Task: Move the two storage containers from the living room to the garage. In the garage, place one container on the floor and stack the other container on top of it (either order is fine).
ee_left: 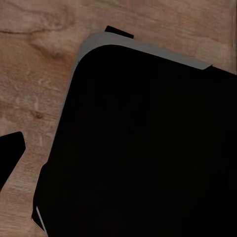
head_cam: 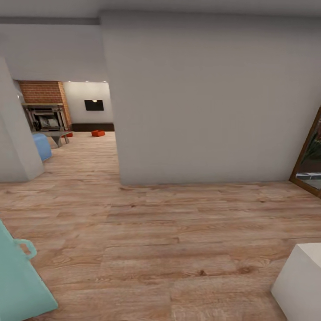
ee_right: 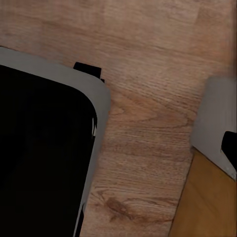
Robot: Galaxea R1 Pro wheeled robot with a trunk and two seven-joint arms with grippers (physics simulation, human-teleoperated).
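Far off through the opening at the left, one orange-red storage container sits on the living room's wood floor near the back wall. A sliver of a second container peeks out beside the glass table. In the left wrist view a single dark fingertip hangs over the planks beside the robot's black base. In the right wrist view a dark finger part shows at the picture's edge, across from the base. Neither hand holds anything that I can see.
A broad white wall stands straight ahead, with the passage to its left. Brick fireplace and blue sofa lie beyond. A wood-framed glass door is at the right, a teal object near left, a white block near right.
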